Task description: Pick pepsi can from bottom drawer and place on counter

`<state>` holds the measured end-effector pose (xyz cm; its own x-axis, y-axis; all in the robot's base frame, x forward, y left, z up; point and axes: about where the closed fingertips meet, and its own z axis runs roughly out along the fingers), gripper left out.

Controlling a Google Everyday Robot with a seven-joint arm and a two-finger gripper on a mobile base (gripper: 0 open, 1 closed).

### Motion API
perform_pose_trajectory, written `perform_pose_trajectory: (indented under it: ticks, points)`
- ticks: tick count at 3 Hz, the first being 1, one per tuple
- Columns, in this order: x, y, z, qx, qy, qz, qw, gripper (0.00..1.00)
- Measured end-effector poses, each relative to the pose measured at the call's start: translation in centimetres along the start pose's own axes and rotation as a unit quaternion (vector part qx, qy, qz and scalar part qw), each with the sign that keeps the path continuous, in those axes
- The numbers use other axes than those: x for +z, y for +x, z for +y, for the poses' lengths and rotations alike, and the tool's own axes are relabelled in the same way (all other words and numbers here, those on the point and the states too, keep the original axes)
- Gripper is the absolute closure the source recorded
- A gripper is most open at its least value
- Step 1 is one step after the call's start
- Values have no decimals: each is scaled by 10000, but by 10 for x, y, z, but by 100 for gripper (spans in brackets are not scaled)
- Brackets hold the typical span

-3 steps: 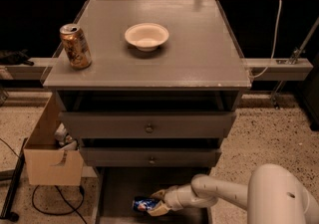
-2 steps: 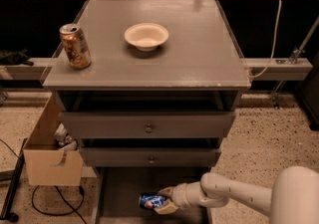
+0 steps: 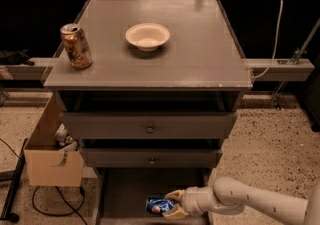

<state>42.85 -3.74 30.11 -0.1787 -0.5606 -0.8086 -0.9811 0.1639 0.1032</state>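
Lower centre: gripper (image 3: pixel 173 204), jaws closed on blue aluminium pepsi can (image 3: pixel 157 205), has shifted it rightward in grey bottom drawer (image 3: pixel 125 193); grasp appears secure

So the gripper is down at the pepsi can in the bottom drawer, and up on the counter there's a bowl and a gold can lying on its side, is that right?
Not quite: the camera view shows the gold can standing upright on the counter, with the bowl. The gripper is indeed at the pepsi can in the bottom drawer.
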Motion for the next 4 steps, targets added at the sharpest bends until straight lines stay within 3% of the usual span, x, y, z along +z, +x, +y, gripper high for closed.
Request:
perform_pose_trajectory:
  ticks: [1,2,3,4]
  points:
    - [-24,-20,11,-240,178,117,9995,100]
    - [-73,-69,40,-682,570,182,9959,100]
    - [-127,-125,73,-1100,819,187,9904,100]
    - [-179,-187,102,-1647,1140,269,9794,100]
